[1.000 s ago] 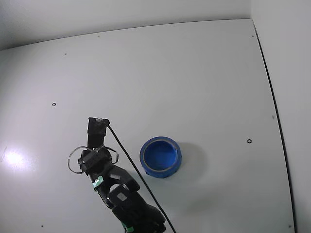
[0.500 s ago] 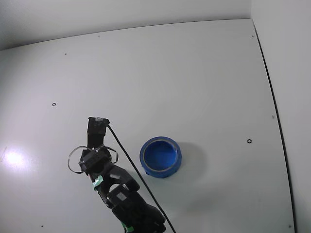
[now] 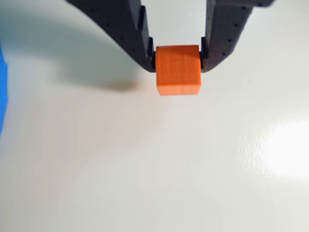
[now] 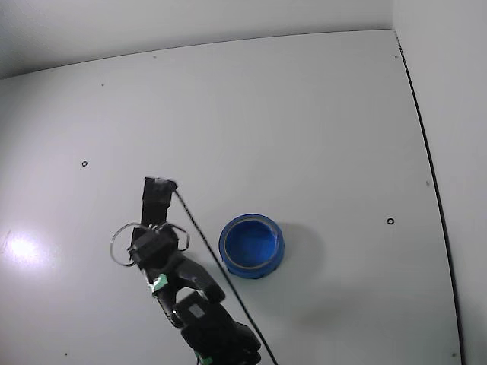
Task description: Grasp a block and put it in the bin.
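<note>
Grasping looks done: in the wrist view the tool (image 3: pixel 178 60) is clamped on the block (image 3: pixel 178 69), one black finger (image 3: pixel 140 43) pressed to its left face and the other to its right. The block shows orange here, a small plain cube held at the fingertips with most of its body below them. Whether it rests on the pale desk (image 3: pixel 145 169) or hangs just above it cannot be told, though a soft shadow lies to its left.

The carry to the bin comes next, by my reading. In the fixed view the blue bin (image 4: pixel 252 245) sits just to the right of the arm, near but not touching, and the tool (image 4: pixel 158 186) points up the picture, away from it. The block itself is hidden there. In the wrist view a sliver of the bin's blue (image 3: pixel 2 92) shows at the left edge.

The move calls for a lift, a swing over the rim, then release above the hollow.
</note>
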Motion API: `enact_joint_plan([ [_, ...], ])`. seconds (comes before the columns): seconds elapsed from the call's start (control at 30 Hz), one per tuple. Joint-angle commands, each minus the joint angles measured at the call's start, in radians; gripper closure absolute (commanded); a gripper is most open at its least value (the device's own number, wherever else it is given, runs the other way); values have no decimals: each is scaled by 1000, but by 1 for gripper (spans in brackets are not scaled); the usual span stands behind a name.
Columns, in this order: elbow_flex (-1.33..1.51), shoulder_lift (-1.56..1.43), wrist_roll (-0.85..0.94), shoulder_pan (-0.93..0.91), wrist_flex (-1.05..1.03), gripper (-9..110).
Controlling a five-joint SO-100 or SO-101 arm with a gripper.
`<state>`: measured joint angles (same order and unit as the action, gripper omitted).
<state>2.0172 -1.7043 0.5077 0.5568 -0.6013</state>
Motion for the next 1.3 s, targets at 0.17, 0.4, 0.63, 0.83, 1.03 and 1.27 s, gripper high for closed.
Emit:
enact_joint_plan([
  [0.17, 199, -614, -5, -359, 15, 101],
  [0.4, 390, -881, 11, -565, 6, 101],
  [0.63, 591, -905, 11, -601, 15, 101],
  [0.83, 646, -907, 11, -600, 15, 101],
  [1.03, 655, -907, 11, -597, 15, 101],
  [1.27, 664, -908, 11, -494, 5, 88],
])
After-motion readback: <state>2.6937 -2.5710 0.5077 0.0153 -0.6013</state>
